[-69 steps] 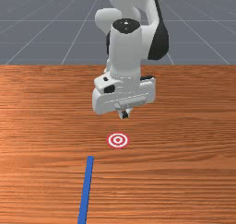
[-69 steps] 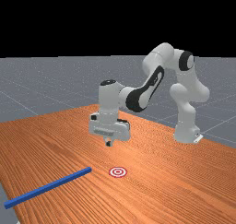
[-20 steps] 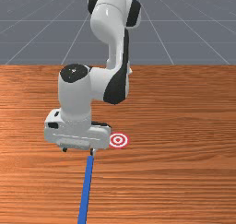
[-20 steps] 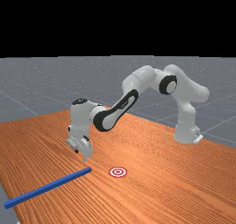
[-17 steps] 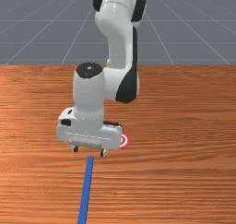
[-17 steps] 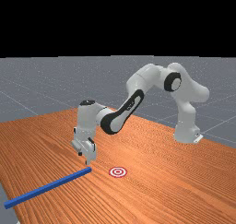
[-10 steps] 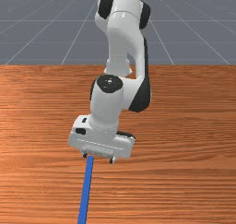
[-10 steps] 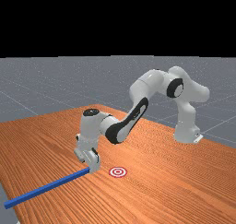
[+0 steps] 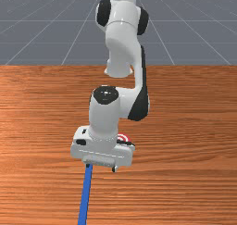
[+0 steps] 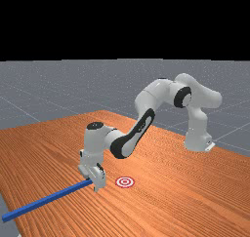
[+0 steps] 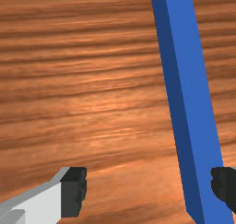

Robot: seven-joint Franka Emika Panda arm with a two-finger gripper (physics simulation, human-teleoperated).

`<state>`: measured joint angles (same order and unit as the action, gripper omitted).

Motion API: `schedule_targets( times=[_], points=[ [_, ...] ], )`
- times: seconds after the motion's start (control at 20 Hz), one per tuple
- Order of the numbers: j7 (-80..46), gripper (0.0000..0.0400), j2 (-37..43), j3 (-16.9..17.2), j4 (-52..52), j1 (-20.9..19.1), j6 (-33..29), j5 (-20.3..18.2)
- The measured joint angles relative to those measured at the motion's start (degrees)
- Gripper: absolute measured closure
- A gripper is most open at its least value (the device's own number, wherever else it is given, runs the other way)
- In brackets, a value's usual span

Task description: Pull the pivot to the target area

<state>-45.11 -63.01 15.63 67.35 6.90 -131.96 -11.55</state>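
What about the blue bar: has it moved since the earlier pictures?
Yes, slightly: in the far view the blue bar has shifted toward that view's left, away from the round target.

Front view: bar (image 9: pixel 85 196) on table (image 9: pixel 185 187), running from the near side to gripper (image 9: pixel 101 167) — its far end by the finger (image 9: pixel 88 165) at the front view's left. Target (image 9: pixel 123 137) on table, farther than gripper, partly behind it, to the front view's right of bar. Far view: target just to the far view's right of gripper — bar stretches to the far view's left, reaching table's edge.
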Motion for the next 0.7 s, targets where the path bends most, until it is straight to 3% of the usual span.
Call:
schedule_targets(
  times=[0.05, 0.1, 0.15, 0.25, 0.3, 0.4, 0.55, 0.6, 0.7],
  points=[
    [-0.39, 0.0, -2.78, -0.04, -6.71, -0.85, 7.21, 0.55],
    [-0.26, 0.0, -1.33, 0.09, -4.59, -0.53, 6.26, 0.54],
    [0.12, 0.0, 1.64, 0.18, 1.58, 0.27, -0.36, 0.03],
    [0.1, 0.0, 3.23, 0.5, 1.24, 0.39, 2.53, 0.41],
    [-0.1, 0.0, 2.71, 0.65, -2.2, 0.05, 7.91, 0.92],
    [-0.78, 0.0, 6.46, 0.8, 6.1, 1.97, -2.51, 0.15],
    [-2.65, 0.0, 6.75, 0.82, 6.55, 3.86, -2.58, 0.4],
    [-2.63, 0.0, 4.38, 0.58, 0.67, 3.18, 5.14, 0.99],
    [-6.05, 0.0, 4.46, 1.51, 1.36, 2.62, 3.84, -0.21]
  ],
)
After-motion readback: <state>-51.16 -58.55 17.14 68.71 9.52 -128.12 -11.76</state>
